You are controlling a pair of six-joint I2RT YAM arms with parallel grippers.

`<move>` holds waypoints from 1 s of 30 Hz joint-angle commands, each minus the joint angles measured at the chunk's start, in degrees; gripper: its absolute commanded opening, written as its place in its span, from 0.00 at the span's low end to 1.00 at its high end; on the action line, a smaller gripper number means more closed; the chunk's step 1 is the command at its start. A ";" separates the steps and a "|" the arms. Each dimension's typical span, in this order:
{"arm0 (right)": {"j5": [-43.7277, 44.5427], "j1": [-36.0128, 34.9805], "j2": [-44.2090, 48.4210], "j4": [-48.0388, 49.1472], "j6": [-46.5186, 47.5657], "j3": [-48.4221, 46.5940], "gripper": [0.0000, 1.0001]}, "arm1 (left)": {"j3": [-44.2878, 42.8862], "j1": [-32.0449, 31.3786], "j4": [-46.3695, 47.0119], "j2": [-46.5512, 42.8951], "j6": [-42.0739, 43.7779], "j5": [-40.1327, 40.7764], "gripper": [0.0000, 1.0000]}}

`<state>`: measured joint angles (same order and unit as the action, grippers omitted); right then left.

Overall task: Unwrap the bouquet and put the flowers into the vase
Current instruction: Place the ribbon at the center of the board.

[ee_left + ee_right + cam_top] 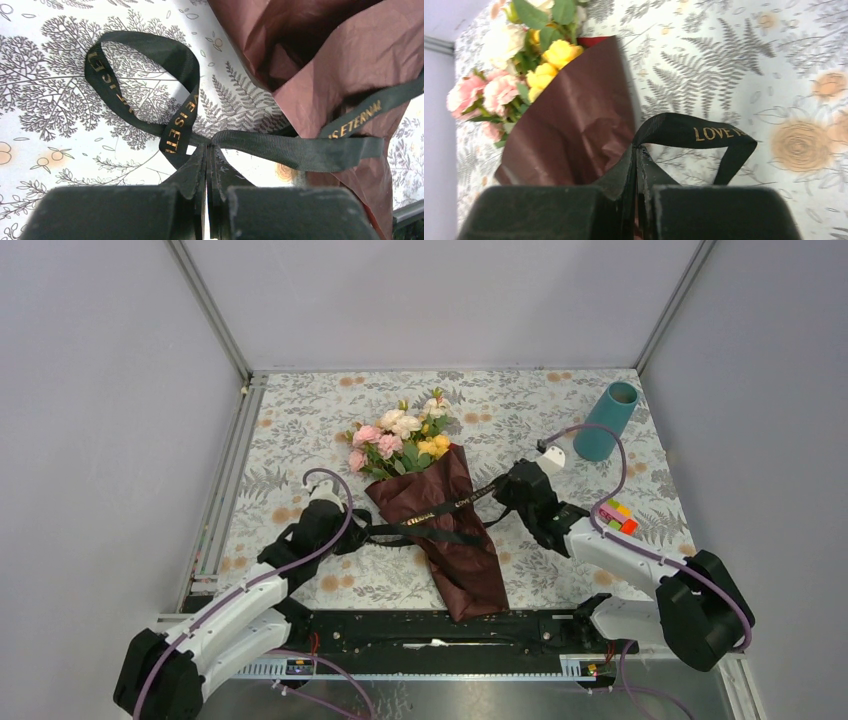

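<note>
Bouquet (447, 475) wrap: crinkled maroon paper, matt w/ faint sheen on creases. Ribbon (280, 145) across it: black ribbed woven cloth, gold-print lettering. Flowers (400, 435) at bouquet's top: soft matt petals. Tablecloth (560, 400) beneath: smooth, matt, printed. Vase (608, 420), well to bouquet's right: smooth matt teal. Left gripper (206, 160) & right gripper (636, 155), either side of bouquet: matt black, faintly grainy.

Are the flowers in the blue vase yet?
No, the flowers lie wrapped in the maroon paper in the middle of the tablecloth, well apart from the teal vase.
</note>
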<state>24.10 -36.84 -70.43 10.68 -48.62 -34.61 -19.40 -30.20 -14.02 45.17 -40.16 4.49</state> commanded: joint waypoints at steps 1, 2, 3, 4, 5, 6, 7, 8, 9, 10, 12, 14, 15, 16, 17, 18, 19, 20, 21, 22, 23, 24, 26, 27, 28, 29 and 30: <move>0.37 3.11 2.20 -2.40 3.22 1.01 0.00 | -2.60 1.75 3.00 0.99 -2.18 1.40 0.00; -0.14 4.00 2.29 -3.06 3.67 1.03 0.00 | -2.43 2.13 2.38 0.86 -2.58 2.16 0.00; -0.70 4.70 2.43 -3.90 3.97 1.04 0.00 | -2.22 2.53 1.57 0.55 -3.05 2.82 0.00; -1.12 5.40 2.67 -4.51 4.24 1.00 0.00 | -2.10 3.12 0.56 0.09 -3.48 3.41 0.00; -1.47 5.92 3.00 -5.06 4.61 1.05 0.00 | -1.94 3.75 -0.33 -0.71 -3.84 3.98 0.00; -1.57 6.51 3.39 -5.60 5.09 1.11 0.00 | -1.61 4.29 -0.89 -1.59 -4.18 4.55 0.00; -1.60 7.13 3.86 -6.37 5.27 1.19 0.00 | -1.07 4.94 -1.17 -2.47 -4.50 5.00 0.00; -1.81 7.85 4.60 -7.18 5.27 1.22 0.00 | -0.47 5.68 -1.23 -3.21 -4.78 5.12 0.00; -2.16 9.13 5.34 -7.85 5.21 1.40 0.01 | 0.02 6.54 -1.33 -3.72 -4.91 4.98 0.00; -2.63 9.90 6.35 -8.41 5.20 1.73 0.02 | 0.39 7.41 -1.42 -4.08 -4.85 4.77 0.00; -3.54 11.41 8.64 -9.00 5.54 2.64 0.06 | 0.90 9.14 -1.44 -3.81 -4.63 4.02 0.00; -4.22 12.61 10.88 -10.01 6.29 3.22 0.14 | 1.00 10.59 -1.13 -2.83 -3.96 3.29 0.00; -4.61 13.09 11.79 -10.29 6.87 3.28 0.18 | 0.98 11.08 -0.96 -2.34 -3.62 2.99 0.00; -4.94 13.45 12.64 -12.67 7.55 3.13 0.23 | 0.84 11.43 -0.92 -1.80 -3.26 2.71 0.00; -5.20 13.81 13.82 -14.36 8.29 2.92 0.27 | 0.46 11.55 -0.84 -1.32 -2.85 2.45 0.00; -5.46 13.89 14.70 -15.32 9.10 2.79 0.32 | 0.23 11.56 -0.79 -1.01 -2.51 2.17 0.00; -6.02 13.90 15.54 -16.29 10.02 2.67 0.36 | 0.09 11.56 -0.68 -0.90 -2.28 1.91 0.00; -6.59 13.86 16.56 -17.50 10.69 2.36 0.41 | 0.07 11.65 -0.55 -1.02 -2.13 1.68 0.00; -7.37 13.89 17.74 -19.02 11.20 1.91 0.48 | 0.14 11.65 -0.38 -1.23 -1.97 1.48 0.00; -8.70 13.90 19.05 -20.34 11.65 1.60 0.56 | 0.27 11.65 -0.16 -1.49 -1.82 1.34 0.00; -10.79 13.90 20.32 -20.99 12.67 1.27 0.62 | 0.43 11.77 0.10 -1.74 -1.63 1.31 0.00; -13.54 13.90 21.70 -21.20 13.81 1.34 0.69 | 0.54 11.93 0.44 -1.70 -1.55 1.19 0.00; -19.52 13.86 23.77 -20.64 15.07 1.88 0.78 | 0.35 12.44 1.38 -0.97 -1.31 0.19 0.00; -22.98 13.85 24.20 -19.78 15.55 2.03 0.79 | 0.02 12.64 1.67 -0.32 -1.20 -0.36 0.00; -27.26 13.77 24.24 -18.86 15.35 2.24 0.79 | -0.36 12.76 1.95 0.45 -1.01 -0.94 0.00; -30.35 13.43 23.92 -17.74 14.58 2.38 0.79 | -0.76 12.83 2.12 1.18 -0.90 -1.31 0.00; -32.67 12.71 23.37 -16.46 13.85 2.59 0.79 | -1.01 12.82 2.34 1.72 -1.01 -1.59 0.00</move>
<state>5.93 -23.20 -46.81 -8.45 -35.97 -31.62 -18.96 -17.91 -15.31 44.86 -42.24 5.32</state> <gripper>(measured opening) 0.790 0.010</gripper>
